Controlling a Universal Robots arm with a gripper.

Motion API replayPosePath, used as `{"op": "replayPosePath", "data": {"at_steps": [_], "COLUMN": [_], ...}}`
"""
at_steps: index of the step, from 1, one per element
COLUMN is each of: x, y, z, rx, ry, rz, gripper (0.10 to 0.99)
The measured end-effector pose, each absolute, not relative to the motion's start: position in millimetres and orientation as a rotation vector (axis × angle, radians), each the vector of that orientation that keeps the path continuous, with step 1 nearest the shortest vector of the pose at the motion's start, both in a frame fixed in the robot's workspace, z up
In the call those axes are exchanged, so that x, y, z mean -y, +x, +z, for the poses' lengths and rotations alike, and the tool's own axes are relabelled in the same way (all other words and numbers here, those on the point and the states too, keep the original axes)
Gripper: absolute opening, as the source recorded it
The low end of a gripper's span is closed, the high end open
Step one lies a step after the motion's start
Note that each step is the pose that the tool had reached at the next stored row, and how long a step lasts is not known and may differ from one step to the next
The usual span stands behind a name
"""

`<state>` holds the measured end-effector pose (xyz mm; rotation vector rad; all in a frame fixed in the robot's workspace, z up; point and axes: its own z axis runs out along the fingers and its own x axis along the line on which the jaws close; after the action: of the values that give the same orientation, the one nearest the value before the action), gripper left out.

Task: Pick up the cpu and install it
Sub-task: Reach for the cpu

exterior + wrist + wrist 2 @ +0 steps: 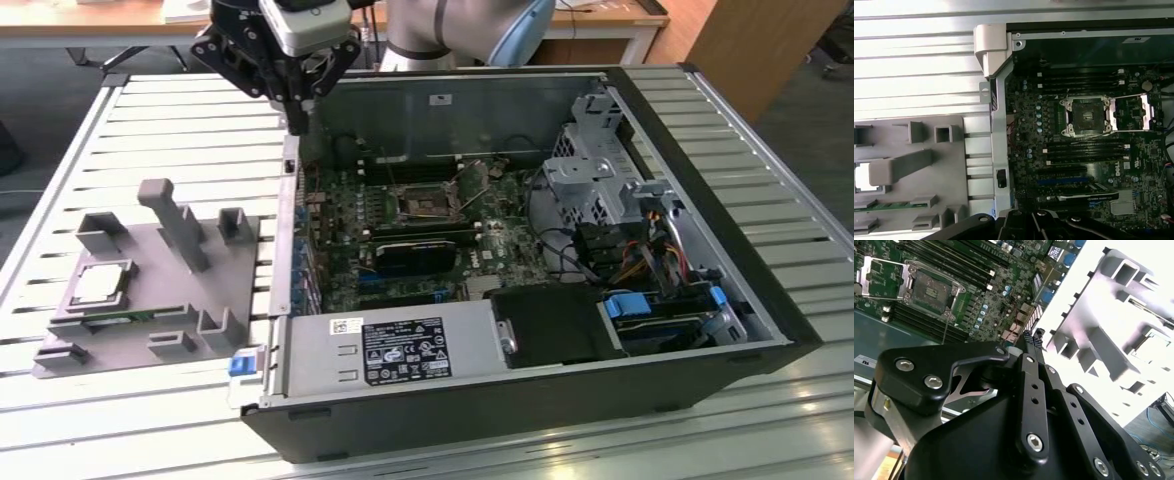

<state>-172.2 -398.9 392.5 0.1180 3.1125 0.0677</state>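
Currently hovering with the claw (296, 125) above the wall of the open computer case (534, 425) on the exterior view's left, near its far corner. Pinched narrow, fingers (1030, 360) pressed together, gripping nothing. Going by the second wrist view, poised over the seam between the edge of the motherboard (400, 255) and the slatted metal counter (160, 140).

Can see the cpu (102, 283) lying flat, silver top up, in a square pocket of the grey holder (167, 295) set on the counter just beside the case. Well apart from the claw, outside the case, untouched. Shows again as a bright patch at the border of the first wrist view. Just beside it in the same holder, can make out a thin green memory stick (127, 317) lying in a slot, with several grey posts standing up around both.

Inside the case, looking down on the motherboard with its socket (1087, 116) uncovered and metal load plate (1143, 112) swung open to one side. Flanked by dark memory slots in the first wrist view. Also houses a grey power supply (387, 350) along the nearer wall and a tangle of cables (654, 240) toward the exterior view's right.
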Motion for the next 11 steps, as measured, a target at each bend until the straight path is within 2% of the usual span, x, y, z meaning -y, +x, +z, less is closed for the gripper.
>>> {"op": "replayPosePath", "data": {"at_steps": [11], "x": [398.9], "y": [-178.9], "z": [392.3], "rx": [-3.113], "ry": [0.118], "rz": [0.068], "gripper": [0.106]}}
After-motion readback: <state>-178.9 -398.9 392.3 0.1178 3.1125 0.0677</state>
